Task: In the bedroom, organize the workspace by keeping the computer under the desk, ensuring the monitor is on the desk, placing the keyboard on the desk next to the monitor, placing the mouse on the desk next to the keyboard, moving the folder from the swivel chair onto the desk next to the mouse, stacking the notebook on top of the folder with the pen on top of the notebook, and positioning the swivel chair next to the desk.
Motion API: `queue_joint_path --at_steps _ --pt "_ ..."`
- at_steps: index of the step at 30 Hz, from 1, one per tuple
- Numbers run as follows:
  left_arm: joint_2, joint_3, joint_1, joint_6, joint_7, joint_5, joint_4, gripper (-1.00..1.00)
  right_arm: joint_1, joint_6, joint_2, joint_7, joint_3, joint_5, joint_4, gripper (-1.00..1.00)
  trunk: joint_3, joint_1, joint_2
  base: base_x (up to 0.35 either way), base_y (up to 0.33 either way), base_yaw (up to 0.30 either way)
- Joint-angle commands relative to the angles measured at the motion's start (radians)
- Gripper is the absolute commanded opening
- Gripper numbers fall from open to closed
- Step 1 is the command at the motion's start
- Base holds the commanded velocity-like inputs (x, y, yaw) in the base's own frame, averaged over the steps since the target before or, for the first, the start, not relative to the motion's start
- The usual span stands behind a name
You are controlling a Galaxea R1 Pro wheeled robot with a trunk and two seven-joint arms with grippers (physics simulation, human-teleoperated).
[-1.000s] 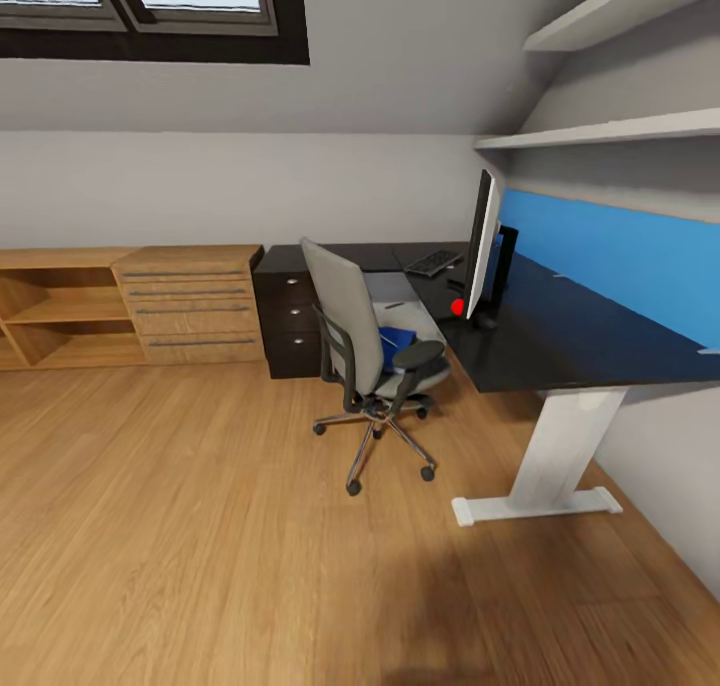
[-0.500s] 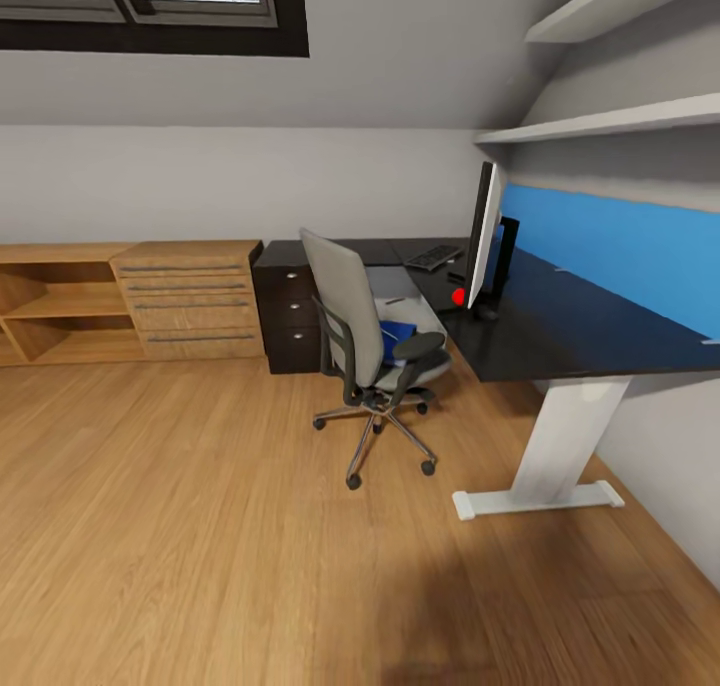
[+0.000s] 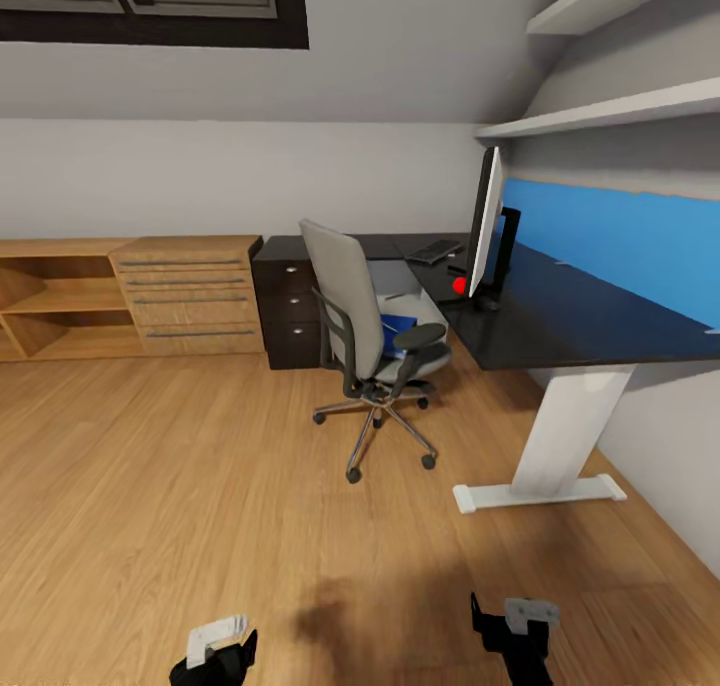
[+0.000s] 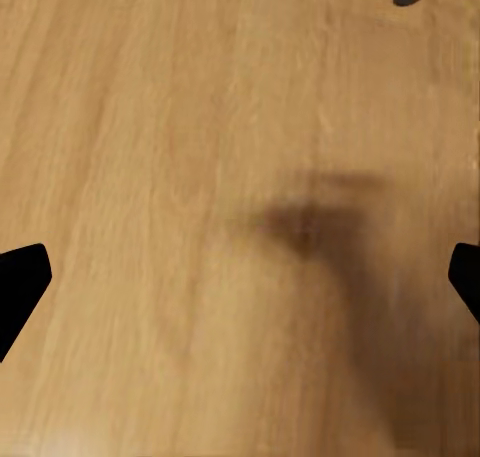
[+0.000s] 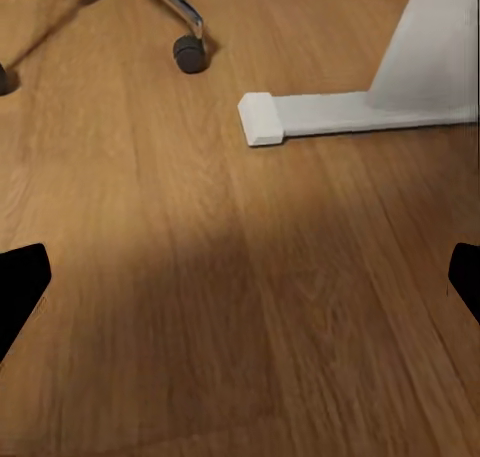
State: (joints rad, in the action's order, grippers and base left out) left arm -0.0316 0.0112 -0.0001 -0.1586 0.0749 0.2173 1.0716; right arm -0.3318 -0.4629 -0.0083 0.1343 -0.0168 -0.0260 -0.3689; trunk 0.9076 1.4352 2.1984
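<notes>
Blue folder (image 3: 398, 325) lies on the seat of the swivel chair (image 3: 366, 334), well ahead of both sets of jaws, which hang low over the wood floor (image 3: 180, 486); left gripper (image 3: 214, 652) and right gripper (image 3: 518, 628) are each spread wide, holding nothing. Monitor (image 3: 484, 224) and keyboard (image 3: 434, 251) sit on the black counter (image 3: 560, 321). Much of the folder is hidden behind the chair's armrest. Sloping pale walls and a skylight (image 3: 150, 1) enclose the room.
</notes>
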Motion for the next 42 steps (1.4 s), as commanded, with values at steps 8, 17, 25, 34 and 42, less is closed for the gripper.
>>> queue_joint_path --at_steps 8,17,25,34,42 --pt "-0.089 -0.003 -0.001 -0.381 0.004 0.010 0.409 1.00 -0.296 0.231 0.008 0.028 -0.002 0.152 0.006 1.00 0.026 0.031 0.057 0.000 0.000 0.000" --pt "-0.140 -0.074 -0.001 -0.444 -0.001 0.015 0.541 1.00 -0.450 0.333 0.040 0.050 -0.003 0.194 0.005 1.00 0.054 0.065 0.120 0.000 0.000 0.000" --pt "-0.114 -0.075 -0.001 -0.508 0.000 0.038 0.542 1.00 -0.460 0.335 0.068 0.052 -0.005 0.199 0.006 1.00 0.079 0.096 0.176 0.000 0.000 0.000" --pt "-0.073 -0.077 -0.001 -0.510 -0.001 0.043 0.541 1.00 -0.459 0.328 0.075 0.051 -0.006 0.196 0.005 1.00 0.108 0.130 0.239 0.000 0.000 0.000" --pt "-0.068 -0.080 -0.001 -0.511 0.001 0.042 0.539 1.00 -0.455 0.270 0.073 0.053 -0.002 0.190 -0.004 1.00 0.117 0.142 0.260 0.000 0.000 0.000"
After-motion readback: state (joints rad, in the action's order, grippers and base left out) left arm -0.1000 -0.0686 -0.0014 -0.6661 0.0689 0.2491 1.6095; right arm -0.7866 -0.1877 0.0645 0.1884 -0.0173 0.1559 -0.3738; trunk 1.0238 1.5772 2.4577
